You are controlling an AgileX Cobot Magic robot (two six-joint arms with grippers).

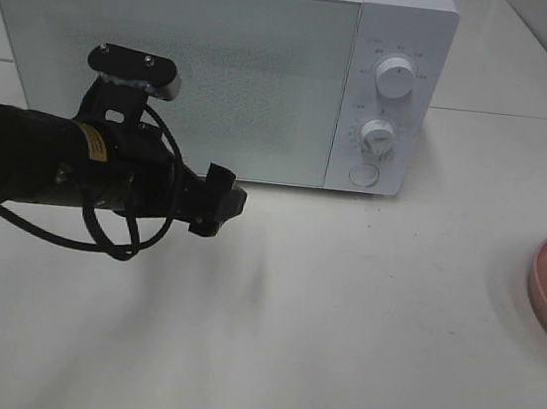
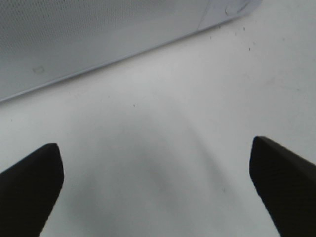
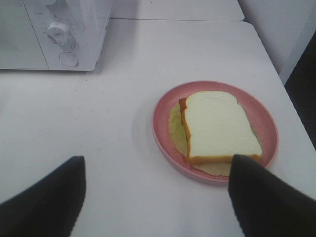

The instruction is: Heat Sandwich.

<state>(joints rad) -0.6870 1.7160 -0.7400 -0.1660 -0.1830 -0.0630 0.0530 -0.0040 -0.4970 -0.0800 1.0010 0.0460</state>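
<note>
I saw the microwave closed; sandwich lay on the pink plate beside it. Left gripper hovered low before its door, both jaws wide, empty.

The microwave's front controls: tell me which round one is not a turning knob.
The flat round white button, lowest on the white microwave panel. The two white knobs above it, upper and lower, stick out and carry pointer marks.
</note>
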